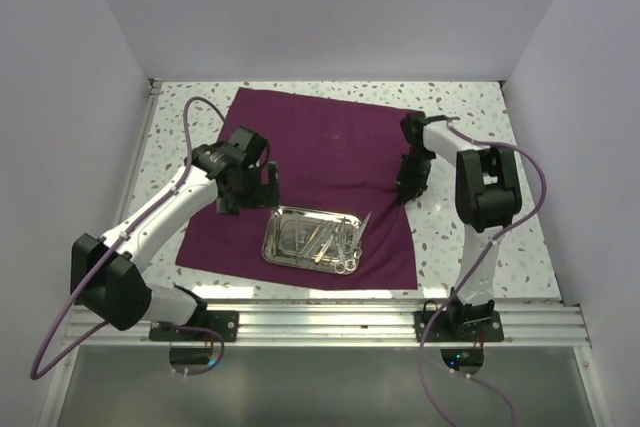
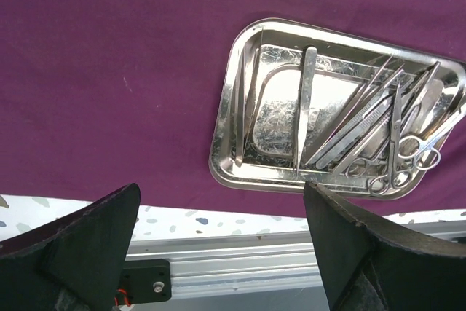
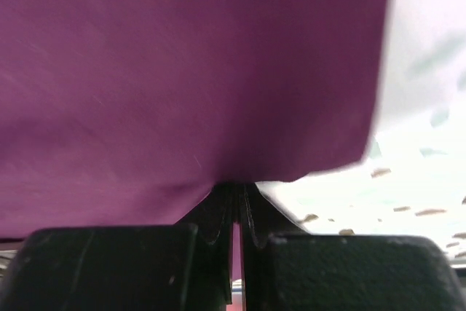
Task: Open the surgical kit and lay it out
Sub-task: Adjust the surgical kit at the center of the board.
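Cloth: the purple cloth [image 1: 320, 147] is lying spread out flat on the speckled table [image 1: 480, 117]. It is taking up most of the middle.
Tray: the shiny tray [image 1: 272, 239] is sitting on the near part of the cloth, between the two arms.
Tools: the thin silver tools [image 1: 335, 242] are all lying inside the tray, mostly crowding toward its right end. In the left wrist view the ring handles [image 2: 408, 158] are resting at that end. One straight pair of tweezers [image 2: 306, 100] is lying across the middle. One tool is poking out over the rim on the right.
Left arm: the left arm [image 1: 150, 217] is reaching over the cloth and hanging just left of the tray, a little behind it.
Left jaws: they are standing wide apart and holding nothing. The two black fingers [image 2: 80, 245] are showing at the bottom of the wrist view, with the tray in sight above them.
Right arm: the right arm [image 1: 485, 187] is bending down to the right edge of the cloth.
Right jaws: they are pressed together and pinching the edge of the cloth. A thin strip of purple is showing between them in the right wrist view.
Rail: a metal rail [image 1: 330, 322] is running along the near edge of the table.
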